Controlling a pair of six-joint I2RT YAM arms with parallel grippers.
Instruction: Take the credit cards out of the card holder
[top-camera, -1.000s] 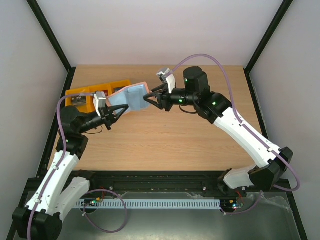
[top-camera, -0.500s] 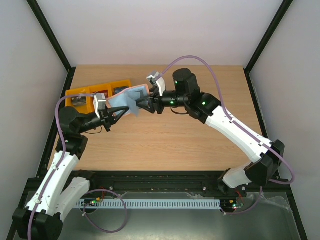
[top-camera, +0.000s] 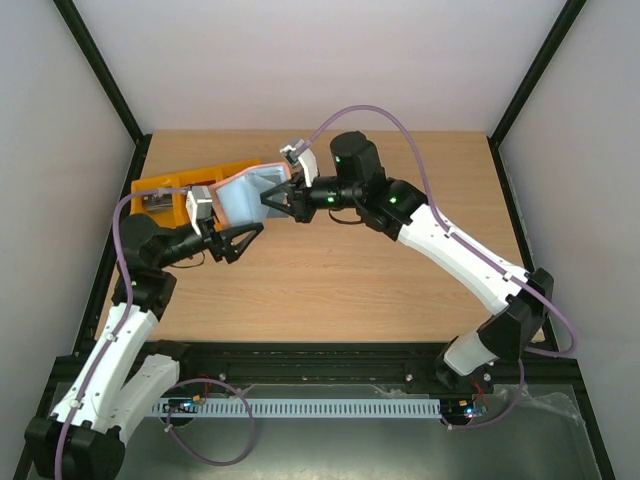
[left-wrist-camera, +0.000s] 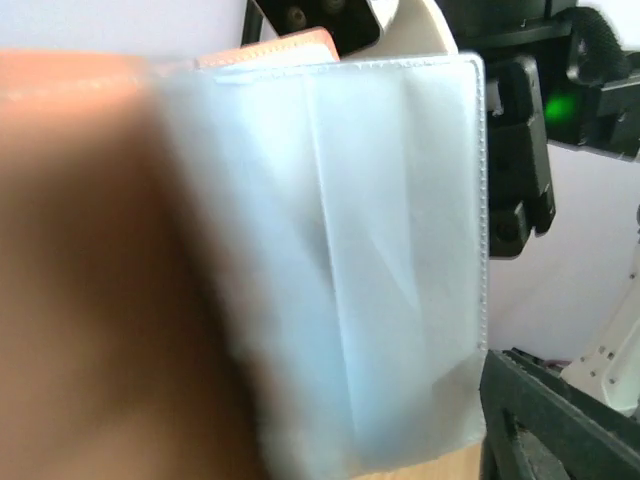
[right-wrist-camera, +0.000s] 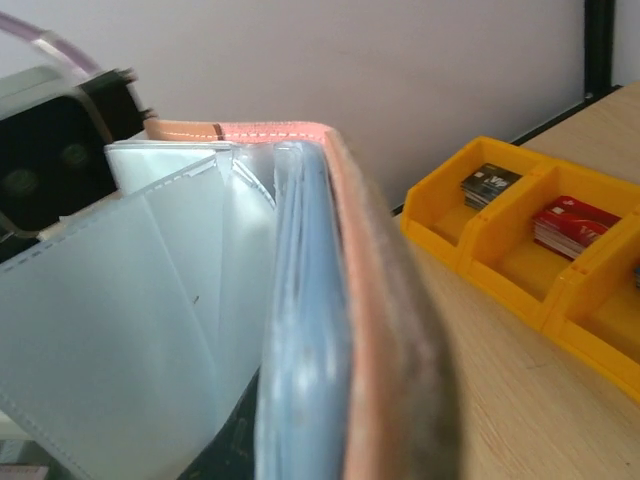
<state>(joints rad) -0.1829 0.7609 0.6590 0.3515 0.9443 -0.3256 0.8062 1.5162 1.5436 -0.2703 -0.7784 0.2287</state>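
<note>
The card holder (top-camera: 245, 193), a flat tan leather-like wallet with a stitched pinkish rim and translucent blue-grey plastic sleeves, is held above the wooden table (top-camera: 330, 285) by the right gripper (top-camera: 270, 199), clamped on its edge, the left gripper (top-camera: 248, 243) being spread wide just below, and credit cards (right-wrist-camera: 568, 224) are stacked in 3 compartments of the yellow tray (right-wrist-camera: 520, 290).

bright even light | top view sharp | left wrist: card holder (left-wrist-camera: 380, 250) blurred, left half smeared | right wrist: its near edge defocused
</note>
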